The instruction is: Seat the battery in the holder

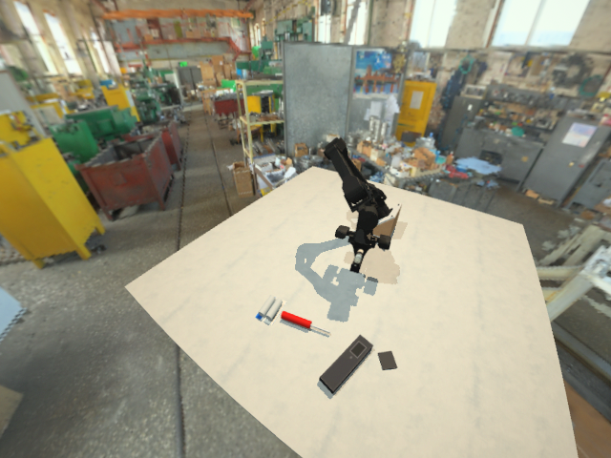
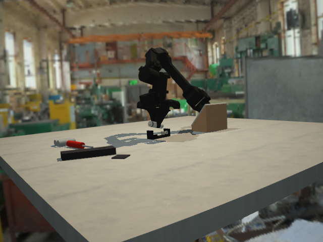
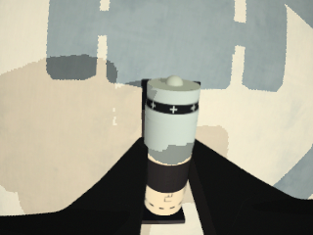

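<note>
The battery [image 1: 358,256] [image 2: 155,124] [image 3: 172,124] is a pale cylinder with dark bands. My gripper [image 1: 360,249] [image 2: 158,126] [image 3: 166,145] is shut on it. In the exterior view the battery hangs a little above the holder, its right end slightly lower. In the wrist view its terminal end with plus marks points to the top. The black holder [image 1: 354,268] [image 2: 150,134] [image 3: 163,220] lies on the table under it, roughly in line. Its spring [image 2: 165,132] shows at the right end in the exterior view. In the wrist view the battery hides most of the holder.
Two pale cylinders [image 1: 269,309] [image 2: 62,141], a red-handled screwdriver [image 1: 296,320] [image 2: 75,144], a long dark case [image 1: 345,364] [image 2: 88,153] and a small dark plate [image 1: 387,360] [image 2: 120,156] lie away from the holder. A brown wedge-shaped block [image 2: 216,117] stands near the arm's base.
</note>
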### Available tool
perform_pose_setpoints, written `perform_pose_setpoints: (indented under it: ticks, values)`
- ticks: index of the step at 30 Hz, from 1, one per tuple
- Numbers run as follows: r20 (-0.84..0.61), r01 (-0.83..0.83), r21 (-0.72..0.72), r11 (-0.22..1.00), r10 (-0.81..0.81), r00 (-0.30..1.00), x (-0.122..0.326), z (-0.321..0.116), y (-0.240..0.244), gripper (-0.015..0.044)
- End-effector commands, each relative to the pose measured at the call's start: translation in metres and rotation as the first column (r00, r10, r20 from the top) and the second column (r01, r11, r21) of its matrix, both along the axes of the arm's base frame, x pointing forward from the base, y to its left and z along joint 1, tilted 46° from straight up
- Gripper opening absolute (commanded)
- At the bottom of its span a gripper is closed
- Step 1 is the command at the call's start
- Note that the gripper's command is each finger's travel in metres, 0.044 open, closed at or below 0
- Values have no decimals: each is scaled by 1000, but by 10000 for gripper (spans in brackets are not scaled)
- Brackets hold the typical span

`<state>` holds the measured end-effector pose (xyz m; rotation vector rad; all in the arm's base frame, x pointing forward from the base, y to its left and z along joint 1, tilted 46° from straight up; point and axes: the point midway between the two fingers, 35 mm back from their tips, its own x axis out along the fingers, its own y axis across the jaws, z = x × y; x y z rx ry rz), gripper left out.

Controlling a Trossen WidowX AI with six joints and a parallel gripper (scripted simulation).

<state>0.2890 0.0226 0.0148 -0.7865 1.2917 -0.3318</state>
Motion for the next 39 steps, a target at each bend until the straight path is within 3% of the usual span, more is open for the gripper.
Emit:
perform_pose_setpoints:
  ticks: [1,39]
  values:
    - [22,-22,3,1000,22,1000,0,-1,-5,71]
    - [151,-163,45,986,155,976,-5,-12,-15,71]
